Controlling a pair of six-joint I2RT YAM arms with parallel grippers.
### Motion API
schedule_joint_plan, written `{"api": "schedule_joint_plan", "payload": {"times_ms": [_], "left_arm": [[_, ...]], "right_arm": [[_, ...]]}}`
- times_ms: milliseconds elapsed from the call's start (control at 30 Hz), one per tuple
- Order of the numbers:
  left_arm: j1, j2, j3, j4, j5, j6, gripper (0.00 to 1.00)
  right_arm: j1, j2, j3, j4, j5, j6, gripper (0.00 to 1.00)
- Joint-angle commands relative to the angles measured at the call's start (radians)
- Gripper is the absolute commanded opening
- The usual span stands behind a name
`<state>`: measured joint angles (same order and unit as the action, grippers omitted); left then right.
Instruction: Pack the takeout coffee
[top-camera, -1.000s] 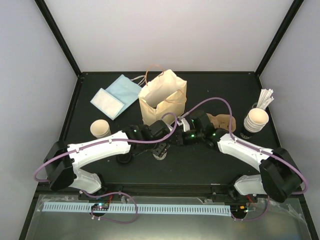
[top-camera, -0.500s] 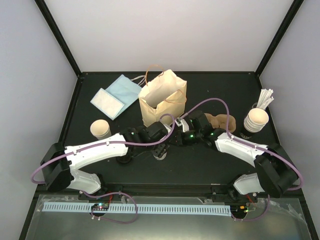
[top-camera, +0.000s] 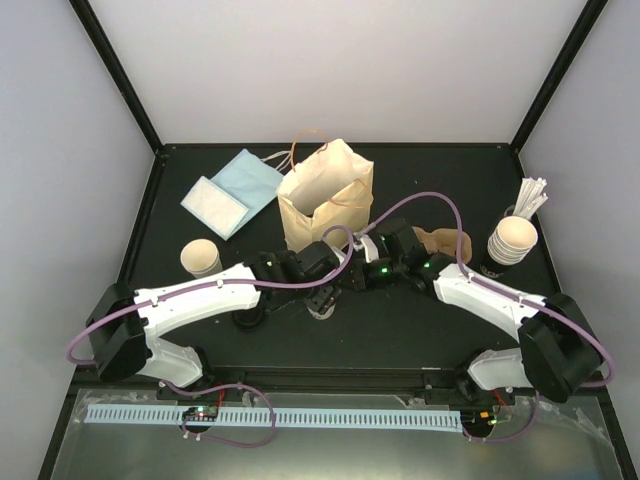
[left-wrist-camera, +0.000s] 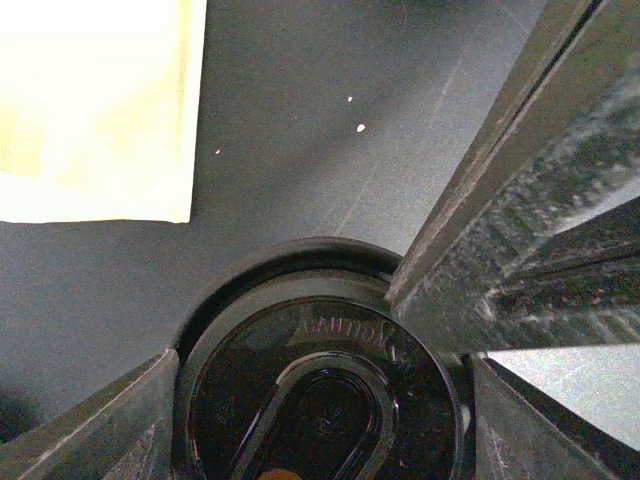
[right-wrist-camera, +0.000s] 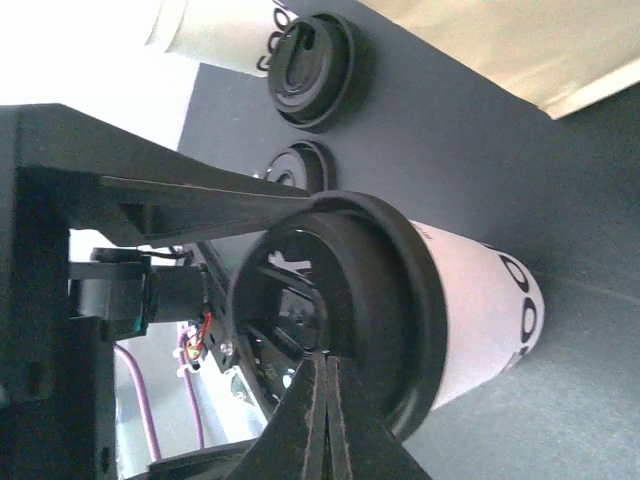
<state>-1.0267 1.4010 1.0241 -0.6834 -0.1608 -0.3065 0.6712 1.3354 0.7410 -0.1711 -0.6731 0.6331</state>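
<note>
Barely any change vs 1 s ago: both arms sway slightly toward L side midway, then settle back. Both grippers stay converged at centre of table (top-camera: 400, 325), finger openings same.

Task item, takeout coffee cup (right-wrist-camera: 470, 300), stands upright at table centre, just on near side of paper bag (top-camera: 325, 195), outside it. Its black lid (left-wrist-camera: 320, 400) is on, "CAUTION" embossed on top.

L gripper (left-wrist-camera: 285, 330) is spread wide, fingers (left-wrist-camera: 100, 425) against lid rim on opposite sides, so it grips the cup at the top. R gripper (right-wrist-camera: 320, 372) is fully closed w/ nothing between tips; closed tip sits at lid rim, contact can't be confirmed. In top view the cup is mostly hidden under both wrists.

Well to L stands second paper cup (top-camera: 200, 257), unlidded, apart from arms. On table beyond held cup lie loose black lids (right-wrist-camera: 310, 68). Far R: cup stack w/ white sticks (top-camera: 512, 240). Just behind R wrist: brown pulp carrier (top-camera: 445, 240). Back L beside bag: blue + white sheets (top-camera: 232, 188).
</note>
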Motion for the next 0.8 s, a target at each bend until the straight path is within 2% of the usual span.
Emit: {"api": "schedule_joint_plan", "payload": {"times_ms": [0, 133, 267, 467, 567, 767], "left_arm": [[-0.004, 0.043, -0.01, -0.071, 0.066, 0.001, 0.58], [-0.004, 0.044, -0.018, -0.056, 0.069, 0.004, 0.58], [-0.004, 0.043, -0.02, -0.04, 0.074, 0.01, 0.58], [-0.004, 0.041, -0.018, -0.03, 0.076, 0.011, 0.58], [-0.004, 0.035, -0.014, -0.025, 0.073, 0.007, 0.64], [-0.004, 0.005, 0.054, -0.069, 0.061, 0.01, 0.83]], "right_arm": [[0.004, -0.019, 0.04, 0.014, -0.082, -0.01, 0.01], [0.005, -0.006, 0.043, 0.039, -0.113, 0.003, 0.01], [0.005, 0.082, 0.045, 0.065, -0.184, 0.009, 0.01], [0.005, 0.154, 0.036, 0.092, -0.193, 0.019, 0.01], [0.005, 0.159, 0.042, 0.057, -0.155, 0.002, 0.01], [0.004, 0.16, 0.047, 0.012, -0.127, -0.023, 0.01]]}}
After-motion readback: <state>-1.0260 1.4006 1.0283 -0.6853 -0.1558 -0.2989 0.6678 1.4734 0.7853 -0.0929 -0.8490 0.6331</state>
